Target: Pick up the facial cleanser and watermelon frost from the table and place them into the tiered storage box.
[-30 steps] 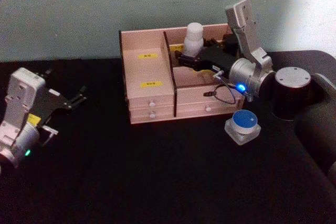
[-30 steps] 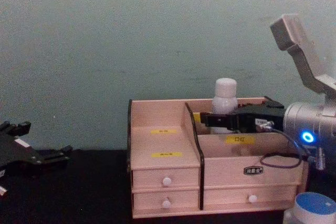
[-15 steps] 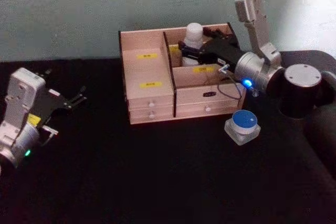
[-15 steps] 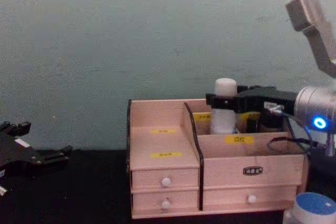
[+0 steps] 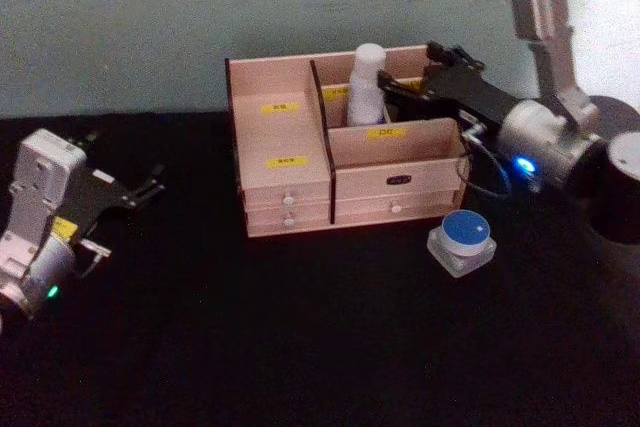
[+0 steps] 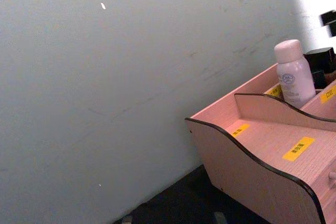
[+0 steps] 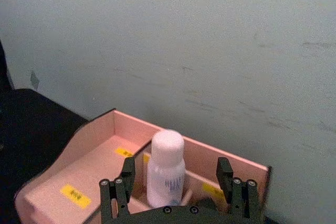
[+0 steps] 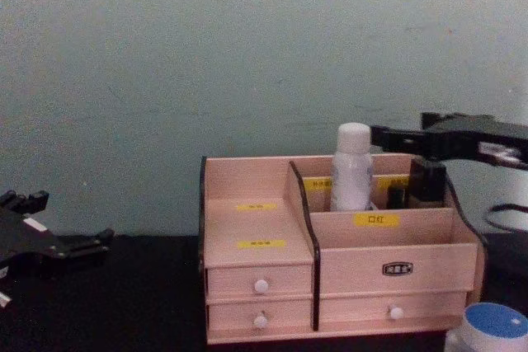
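A white bottle point(image 5: 367, 82) with a rounded cap stands upright in the back right compartment of the tiered storage box point(image 5: 290, 137). My right gripper point(image 5: 405, 67) is open, hovers just to the bottle's right above the box's back corner, and holds nothing. In the right wrist view the bottle point(image 7: 167, 169) stands beyond the spread fingers point(image 7: 118, 192). A blue-lidded jar point(image 5: 463, 240) sits on the table in front of the box's right end. I cannot tell which of the two is the facial cleanser and which the watermelon frost. My left gripper point(image 5: 135, 190) rests open at the far left.
The box point(image 8: 264, 204) has a stepped left section with yellow labels point(image 8: 261, 243) and white-knobbed drawers point(image 8: 261, 286) facing me. A pale green wall rises close behind it. The table point(image 5: 300, 347) is covered in black cloth. A small dark item point(image 8: 427, 183) sits in the box's back right corner.
My right gripper has let go of the white bottle, risen and drawn back to the right. The bottle stays upright in its compartment. The left arm has not moved.
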Tool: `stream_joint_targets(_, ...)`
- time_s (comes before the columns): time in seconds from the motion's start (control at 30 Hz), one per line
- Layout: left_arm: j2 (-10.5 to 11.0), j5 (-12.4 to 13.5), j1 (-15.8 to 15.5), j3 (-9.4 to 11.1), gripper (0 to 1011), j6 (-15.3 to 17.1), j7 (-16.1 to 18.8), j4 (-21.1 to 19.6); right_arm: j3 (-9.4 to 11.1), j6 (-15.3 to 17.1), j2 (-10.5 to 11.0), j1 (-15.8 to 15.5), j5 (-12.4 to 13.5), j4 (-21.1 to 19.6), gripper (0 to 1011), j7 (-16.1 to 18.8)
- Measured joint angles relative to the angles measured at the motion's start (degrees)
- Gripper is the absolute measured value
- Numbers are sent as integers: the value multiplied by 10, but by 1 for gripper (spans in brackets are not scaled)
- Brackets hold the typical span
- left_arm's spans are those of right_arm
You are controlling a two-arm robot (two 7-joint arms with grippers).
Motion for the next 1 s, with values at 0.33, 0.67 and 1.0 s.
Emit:
stream_joint_targets(0.33,0,0,0,0,1001,0,0,0,26,31,77,-102,24,-124,1000,-7)
stream_joint_targets(0.67,0,0,0,0,1001,0,0,0,53,78,148,-209,59,-219,1000,-12)
stream_joint_targets(1.0,0,0,0,0,1001,0,0,0,53,117,173,-256,82,-243,1000,-27)
